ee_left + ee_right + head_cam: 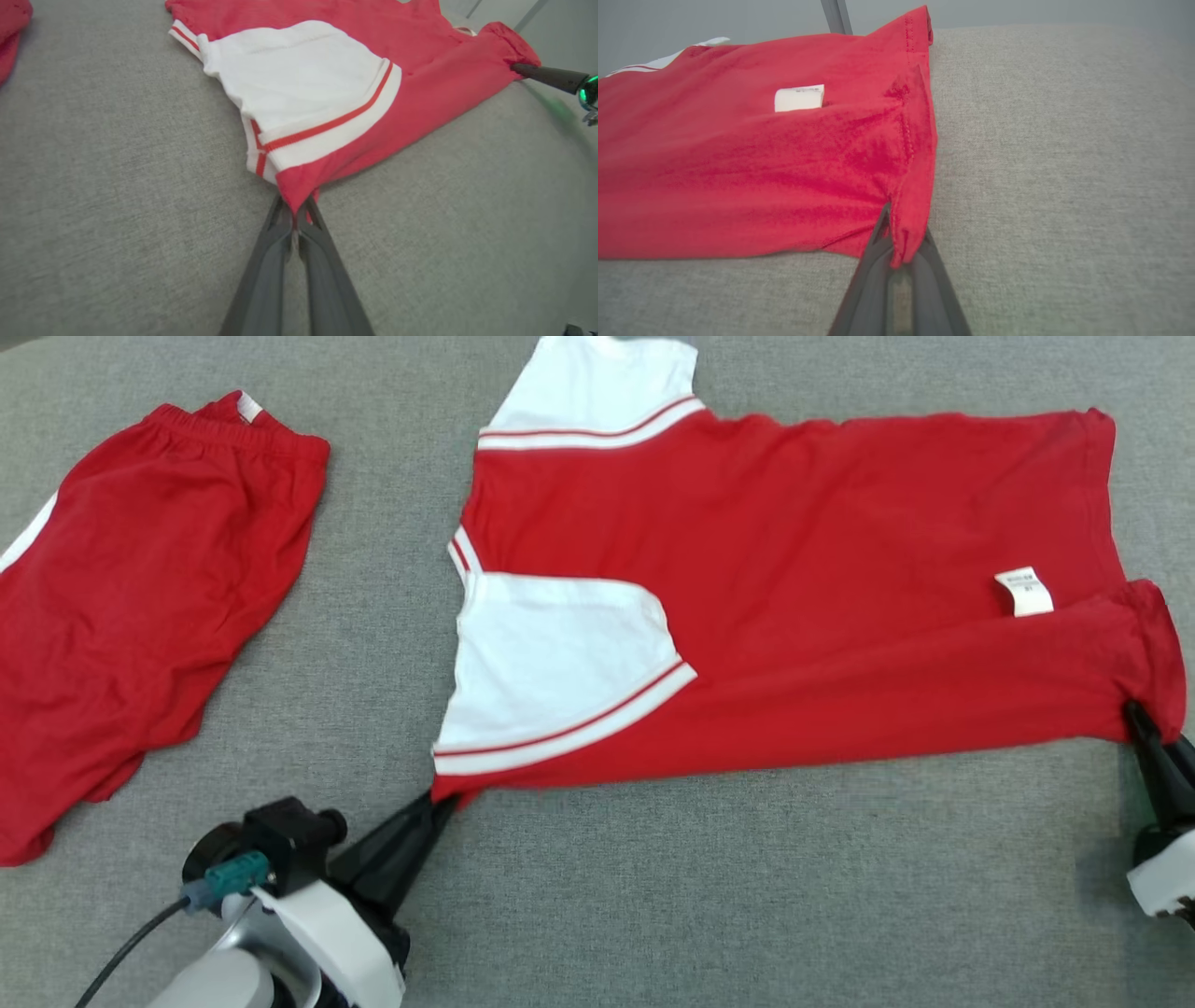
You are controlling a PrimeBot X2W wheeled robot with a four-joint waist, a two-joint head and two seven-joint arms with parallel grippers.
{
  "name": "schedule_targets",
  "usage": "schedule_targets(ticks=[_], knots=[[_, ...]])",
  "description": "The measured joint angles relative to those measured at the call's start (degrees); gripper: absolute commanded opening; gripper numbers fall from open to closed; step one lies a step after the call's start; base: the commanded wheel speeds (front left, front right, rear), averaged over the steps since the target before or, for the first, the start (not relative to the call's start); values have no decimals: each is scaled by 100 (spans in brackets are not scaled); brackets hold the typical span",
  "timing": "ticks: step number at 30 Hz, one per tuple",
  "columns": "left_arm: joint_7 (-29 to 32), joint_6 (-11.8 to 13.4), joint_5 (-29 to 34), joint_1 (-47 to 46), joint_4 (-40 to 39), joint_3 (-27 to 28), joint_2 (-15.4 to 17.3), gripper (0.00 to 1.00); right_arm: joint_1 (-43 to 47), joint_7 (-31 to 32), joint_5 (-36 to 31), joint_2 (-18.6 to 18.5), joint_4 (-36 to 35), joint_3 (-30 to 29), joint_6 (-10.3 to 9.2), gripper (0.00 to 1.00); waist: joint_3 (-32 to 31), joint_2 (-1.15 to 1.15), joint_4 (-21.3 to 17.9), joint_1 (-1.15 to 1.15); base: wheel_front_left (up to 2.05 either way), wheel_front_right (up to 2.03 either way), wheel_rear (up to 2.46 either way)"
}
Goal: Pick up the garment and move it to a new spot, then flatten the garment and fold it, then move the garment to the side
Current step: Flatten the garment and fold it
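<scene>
left claw [439, 800]: dark tapered fingers [392, 859] | white shell [327, 933], teal connector [238, 875], black cable [126, 952] | right claw [1131, 709]: dark

The head camera looks down from high up at the grey surface [653, 915] and sees most of the red and white T-shirt [794, 569]. The left wrist camera sits low and close behind the left gripper [295, 212], facing one T-shirt corner. The right wrist camera sits low at another corner. All three see the T-shirt.

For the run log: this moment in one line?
left tool: shut on shirt corner by sleeve | right tool: shut on hem corner | shirt: partly folded on grey surface | shorts: apart, at left
</scene>
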Motion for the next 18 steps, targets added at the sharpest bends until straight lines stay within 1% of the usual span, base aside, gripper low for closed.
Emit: schedule_targets(ticks=[3,7,12,14,17,18], knots=[[221,38,1,261,-430,-74,244,0,233,58,144,-258,-202,13,0,0,-49,0,-21,0,0,0,0],[506,274,-56,660,-1044,-123,476,0,698,311,319,-519,-502,-63,1,0,-101,0,-30,0,0,0,0],[787,617,-54,1053,-1590,-186,680,0,1313,646,521,-633,-948,-289,1,0,-167,0,-32,0,0,0,0],[877,715,-67,1158,-1713,-204,705,0,1496,716,515,-635,-1059,-400,0,0,-197,0,-32,0,0,0,0],[973,786,-129,1256,-1808,-227,720,0,1656,853,463,-586,-1183,-554,0,0,-267,0,-34,0,0,0,0],[1023,844,-157,1283,-1816,-242,722,0,1742,969,433,-514,-1244,-666,0,5,-317,0,-35,0,0,0,0]])
